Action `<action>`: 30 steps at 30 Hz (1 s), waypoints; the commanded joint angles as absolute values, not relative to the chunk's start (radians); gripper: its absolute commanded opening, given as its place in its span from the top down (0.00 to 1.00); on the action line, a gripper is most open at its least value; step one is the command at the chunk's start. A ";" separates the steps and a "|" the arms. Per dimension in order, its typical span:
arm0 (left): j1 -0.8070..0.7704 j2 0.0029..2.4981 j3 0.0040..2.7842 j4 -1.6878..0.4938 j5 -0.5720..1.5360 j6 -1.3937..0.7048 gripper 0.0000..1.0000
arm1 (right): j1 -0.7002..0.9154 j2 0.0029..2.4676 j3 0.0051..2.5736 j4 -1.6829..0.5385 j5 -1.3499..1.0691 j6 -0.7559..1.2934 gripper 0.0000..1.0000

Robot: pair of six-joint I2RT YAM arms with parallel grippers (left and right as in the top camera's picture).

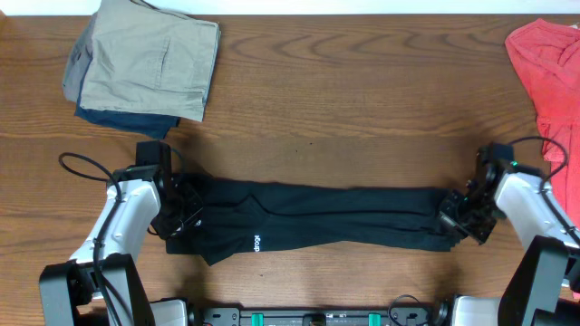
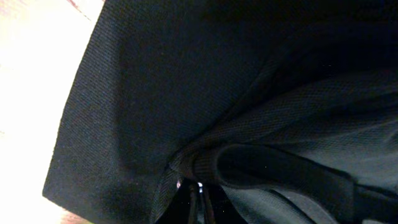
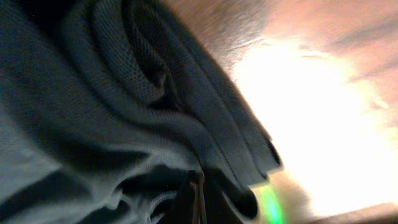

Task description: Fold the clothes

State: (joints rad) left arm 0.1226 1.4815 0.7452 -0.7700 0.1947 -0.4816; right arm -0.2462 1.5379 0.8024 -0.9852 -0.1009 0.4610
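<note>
— What is seen from overhead?

— A black short-sleeved T-shirt of soft fabric [image 1: 308, 222] is stretched into a long narrow band across the brown wooden table [image 1: 362, 91], near its front edge. Small white lettering [image 1: 256, 242] shows left of middle. The left end is clamped by the left fingers [image 1: 184, 215] and the right end by the right fingers [image 1: 460, 215].

— What is added by the wrist views?

— In the left wrist view the left fingers [image 2: 198, 200] are pressed together on a bunched fold, and the weave is shown. In the right wrist view the right fingers [image 3: 196, 193] are closed on rolled folds, with brightly lit table beside them.

— And edges, room?

— A folded pile of beige and dark blue garments [image 1: 145, 59] lies far left and a crumpled red garment [image 1: 544, 72] far right, both apart from the shirt. Open wood is left between them.
</note>
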 commanded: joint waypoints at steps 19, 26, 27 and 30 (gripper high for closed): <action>0.128 1.467 0.737 -0.750 0.191 -0.400 0.01 | -0.440 1.532 0.986 -0.986 -0.105 0.399 0.01; 0.128 1.369 0.752 -0.763 0.299 -0.340 0.01 | -0.440 1.532 0.945 -0.953 -0.106 0.399 0.01; 0.128 1.341 0.755 -0.770 0.299 -0.340 0.01 | -0.440 1.532 0.942 -0.951 -0.106 0.399 0.01; 0.128 1.237 0.772 -0.809 0.299 -0.340 0.02 | -0.440 1.532 0.933 -0.945 -0.107 0.399 0.01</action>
State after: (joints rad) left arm 0.1226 1.3197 0.7460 -0.7856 0.2783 -0.3641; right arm -0.4335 1.5379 0.9466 -0.9508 -0.1043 0.3935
